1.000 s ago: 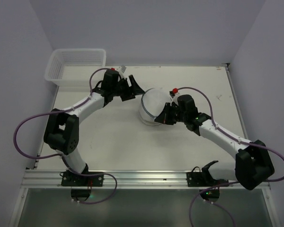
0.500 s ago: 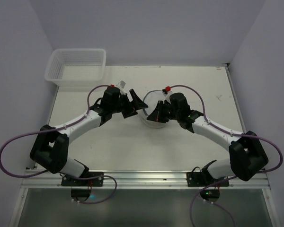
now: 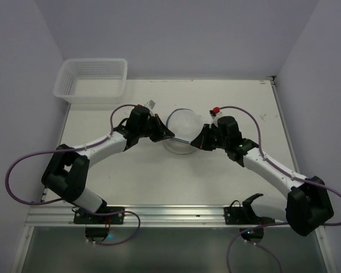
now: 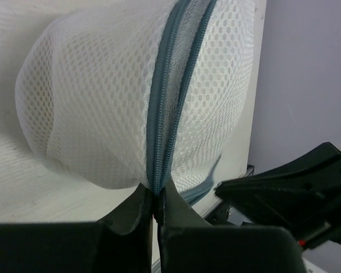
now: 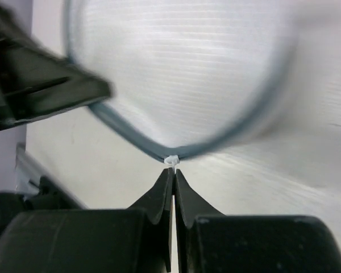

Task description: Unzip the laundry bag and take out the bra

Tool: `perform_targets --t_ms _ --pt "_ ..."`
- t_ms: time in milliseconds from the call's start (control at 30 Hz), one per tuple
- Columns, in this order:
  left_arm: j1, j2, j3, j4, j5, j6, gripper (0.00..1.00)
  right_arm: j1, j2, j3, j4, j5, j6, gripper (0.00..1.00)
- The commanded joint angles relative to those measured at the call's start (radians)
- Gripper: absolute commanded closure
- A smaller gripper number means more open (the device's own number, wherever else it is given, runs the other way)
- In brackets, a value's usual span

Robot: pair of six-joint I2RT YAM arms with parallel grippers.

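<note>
On the white table (image 3: 159,176), the laundry bag (image 3: 182,126) lay centrally, its zip rim (image 4: 159,114) pinched tight by the left gripper (image 4: 157,199), seemingly its pull tab (image 5: 171,160) by the right gripper (image 5: 173,175). Unzipping was judged pending: the tab needed to be drawn along the rim.

In the left wrist view the laundry bag (image 4: 96,102) runs out past the top edge, and its zip rim (image 4: 163,102) goes with it. What lies inside cannot be made out through the mesh. The stretch of rim pinched between the closed fingertips of the left hand (image 4: 154,200) is hidden. In the right wrist view the bag is blurred, its mesh smeared to streaks and its top cut off. The right hand (image 5: 172,170) closes at a small white tab (image 5: 171,160), too small and soft to identify. From above, both hands cover the bag's flanks, and the zip is too small to tell whether it is parted.
</note>
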Motion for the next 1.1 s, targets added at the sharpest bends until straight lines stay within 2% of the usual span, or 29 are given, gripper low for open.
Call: perform_targets --t_ms 0,100,200,333,433,467,533,567,667,700,733,900,1067 --pt "0.086 -0.073 -0.007 -0.065 -0.052 0.077 1.0 -0.201 -0.134 -0.096 -0.101 0.041 -0.055 1.0" --pt "0.137 -0.087 -0.012 -0.082 -0.008 0.121 1.0 -0.29 -0.179 -0.108 -0.132 0.038 -0.085 1.0" --pt "0.171 -0.05 0.045 -0.116 0.058 0.193 1.0 -0.291 -0.169 -0.069 -0.14 -0.02 -0.095 1.0" --pt "0.192 0.051 0.201 -0.219 0.11 0.29 1.0 -0.256 -0.116 -0.038 -0.08 -0.109 -0.056 1.0" --pt "0.194 0.114 0.292 -0.205 0.12 0.273 0.77 -0.188 -0.064 -0.007 -0.048 -0.118 -0.026 1.0" --pt "0.194 0.141 0.31 -0.202 0.136 0.261 0.62 -0.148 -0.052 -0.001 -0.037 -0.118 -0.006 1.0" --pt "0.194 0.157 0.333 -0.172 0.158 0.215 0.43 -0.111 -0.028 0.008 0.018 -0.126 0.025 1.0" --pt "0.194 0.149 0.326 -0.158 0.167 0.197 0.27 -0.076 -0.002 0.01 0.037 -0.13 0.054 1.0" --pt "0.194 0.078 0.235 -0.103 0.144 0.137 0.04 -0.032 0.048 0.022 0.089 -0.135 0.086 1.0" --pt "0.192 0.051 0.203 -0.092 0.135 0.123 0.0 -0.025 0.057 0.025 0.089 -0.135 0.09 1.0" --pt "0.192 0.027 0.133 -0.072 0.126 0.091 0.0 -0.021 0.068 0.03 0.118 -0.135 0.093 1.0" --pt "0.143 -0.101 -0.027 0.025 0.106 0.012 0.0 -0.005 0.094 0.047 0.141 -0.143 0.093 1.0" --pt "0.05 -0.057 -0.036 0.088 0.075 -0.029 0.14 0.007 0.098 0.051 0.153 -0.155 0.09 1.0"
